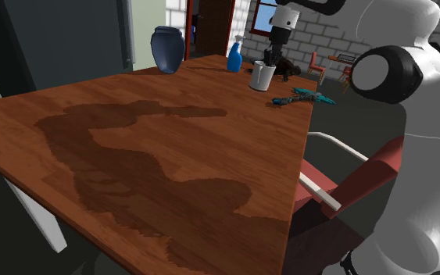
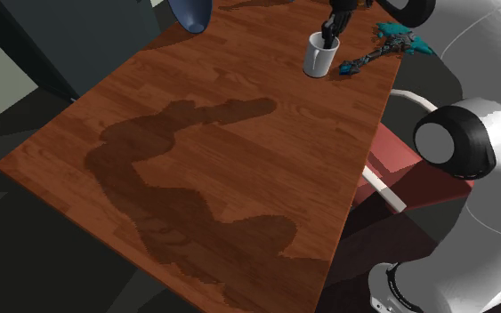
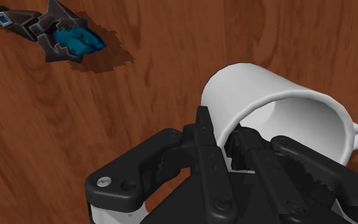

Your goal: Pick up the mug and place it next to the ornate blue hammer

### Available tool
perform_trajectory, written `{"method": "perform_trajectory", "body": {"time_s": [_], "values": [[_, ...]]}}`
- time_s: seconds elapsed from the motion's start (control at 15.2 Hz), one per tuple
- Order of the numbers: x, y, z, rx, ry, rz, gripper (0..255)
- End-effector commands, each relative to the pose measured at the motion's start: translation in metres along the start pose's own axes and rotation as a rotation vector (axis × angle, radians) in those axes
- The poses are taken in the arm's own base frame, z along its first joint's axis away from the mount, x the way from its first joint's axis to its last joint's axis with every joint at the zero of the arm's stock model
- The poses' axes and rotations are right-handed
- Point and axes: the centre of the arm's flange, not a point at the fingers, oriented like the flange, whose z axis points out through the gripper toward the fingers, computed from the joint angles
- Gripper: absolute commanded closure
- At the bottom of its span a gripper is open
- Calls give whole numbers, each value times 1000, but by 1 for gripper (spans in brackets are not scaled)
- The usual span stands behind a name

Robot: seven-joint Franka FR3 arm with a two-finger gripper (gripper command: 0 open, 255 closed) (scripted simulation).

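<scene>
A white mug [image 1: 262, 76] is at the far end of the wooden table [image 1: 155, 148], held by its rim. My black gripper [image 1: 271, 56] comes down from above and is shut on the mug [image 3: 266, 108], one finger inside the wall and one outside, so the gripper [image 3: 220, 137] clasps the rim. The ornate blue and dark hammer [image 1: 302, 96] lies close beside the mug, towards the shoulder view's right, near the table edge. Its spiky blue head [image 3: 66, 35] lies on the wood a short way from the mug. The second exterior view has the mug [image 2: 320, 55] just left of the hammer [image 2: 386, 46]. I cannot tell whether the mug's base touches the table.
A dark blue vase [image 1: 167, 48] and a blue spray bottle [image 1: 234, 56] stand at the table's far edge. A dark object [image 1: 290, 67] lies just behind the mug. A red chair [image 1: 359, 176] sits against the table's right side. The arm's shadow falls across the wood.
</scene>
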Motion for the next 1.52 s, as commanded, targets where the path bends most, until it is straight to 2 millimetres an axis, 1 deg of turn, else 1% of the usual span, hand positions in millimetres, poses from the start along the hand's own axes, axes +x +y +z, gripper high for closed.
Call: {"method": "perform_trajectory", "body": {"time_s": [0.0, 1.19, 1.45], "values": [[-4, 23, 2, 0, 1, -1, 255], [-5, 30, 98, 0, 1, -1, 255], [-5, 30, 98, 0, 1, -1, 255]]}}
